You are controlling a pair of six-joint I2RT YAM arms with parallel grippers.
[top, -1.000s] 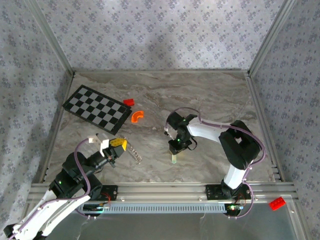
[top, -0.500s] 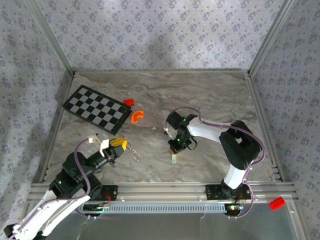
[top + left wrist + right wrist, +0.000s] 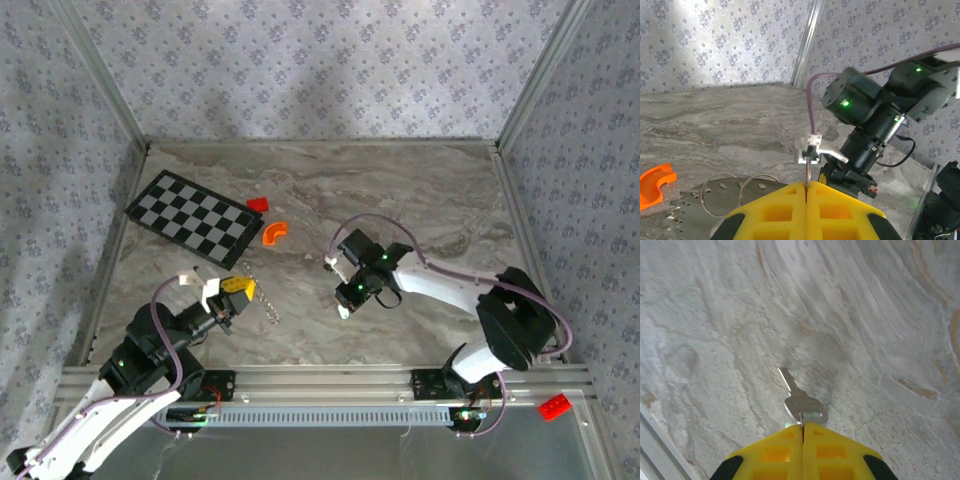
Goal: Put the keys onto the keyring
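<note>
Near the middle of the surface (image 3: 430,190), the right fingers (image 3: 771,456) were pressed shut on the head of the key (image 3: 802,404), its blade pointing out over the marble. The left fingers (image 3: 771,212), also closed, appeared to pinch the keyring (image 3: 266,306) by a thin metal edge. To do this well, the right arm should carry the key leftward and up to the ring, and line the hole in its head up with the ring's split end; the grip hid part of the head, so a regrip might be needed. Between the arms, beside the left gripper, was a silvery, perforated metal piece; the checkered board (image 3: 190,218), orange piece (image 3: 274,233) and red block (image 3: 258,204) sat farther back, off the path.
</note>
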